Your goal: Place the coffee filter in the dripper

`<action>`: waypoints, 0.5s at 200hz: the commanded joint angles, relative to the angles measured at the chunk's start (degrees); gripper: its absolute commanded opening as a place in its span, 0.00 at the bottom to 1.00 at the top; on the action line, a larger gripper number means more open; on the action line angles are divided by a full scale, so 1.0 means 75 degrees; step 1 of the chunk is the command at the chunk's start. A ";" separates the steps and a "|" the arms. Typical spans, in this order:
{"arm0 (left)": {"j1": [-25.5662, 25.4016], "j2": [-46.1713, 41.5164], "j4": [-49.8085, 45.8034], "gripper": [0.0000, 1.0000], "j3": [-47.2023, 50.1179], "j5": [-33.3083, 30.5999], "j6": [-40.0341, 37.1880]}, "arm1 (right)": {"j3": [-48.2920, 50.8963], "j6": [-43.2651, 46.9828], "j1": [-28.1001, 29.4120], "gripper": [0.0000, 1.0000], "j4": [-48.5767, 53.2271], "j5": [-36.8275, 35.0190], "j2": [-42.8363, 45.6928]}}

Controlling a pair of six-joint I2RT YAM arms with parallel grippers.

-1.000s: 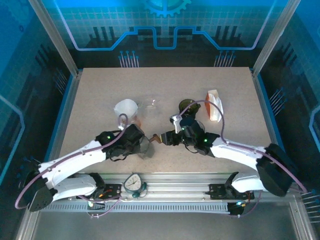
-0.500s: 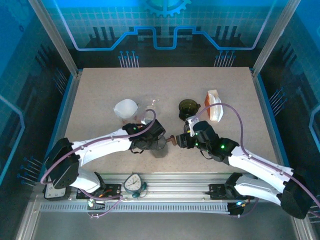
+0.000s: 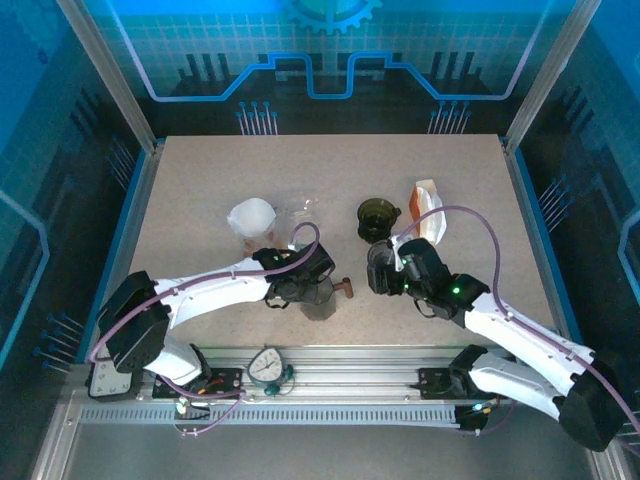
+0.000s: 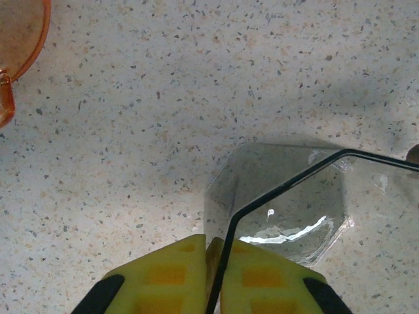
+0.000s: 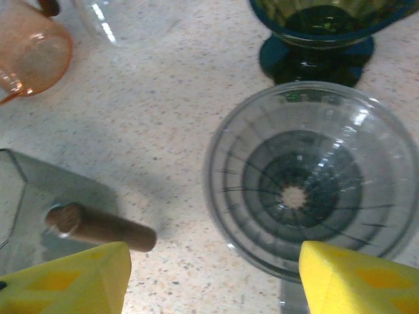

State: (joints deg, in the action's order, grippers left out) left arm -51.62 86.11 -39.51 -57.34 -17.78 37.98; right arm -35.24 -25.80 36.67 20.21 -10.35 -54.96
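- Coffee filter (image 3: 252, 215): white, sitting in the orange dripper, far-left of centre, well apart from both my grippers.
- My left gripper (image 4: 213, 265): pads together, clamped on the thin rim of the glass server (image 4: 288, 196).
- My right gripper (image 5: 215, 265): fingers wide apart, over the clear dripper (image 5: 298, 190).
- Server's wooden handle (image 5: 101, 227) points toward the clear dripper, not touching it.
- Dark green dripper (image 5: 317, 29) just beyond the clear one.
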 commanded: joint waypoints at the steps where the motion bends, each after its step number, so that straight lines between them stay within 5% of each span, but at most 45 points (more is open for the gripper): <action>1: -0.0061 -0.0067 0.0259 0.15 -0.0057 -0.0014 -0.0150 | -0.0277 0.0100 -0.0616 0.69 0.0482 0.0034 0.0143; 100: -0.0095 -0.2471 0.1174 0.73 0.0530 0.0150 -0.0061 | -0.0408 0.0041 -0.2578 0.60 -0.0202 0.1444 -0.1145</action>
State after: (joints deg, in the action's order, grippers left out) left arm -51.94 74.74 -34.81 -56.62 -17.69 37.45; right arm -36.12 -25.47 18.94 21.54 -3.44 -59.81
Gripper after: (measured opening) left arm 0.681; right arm 0.615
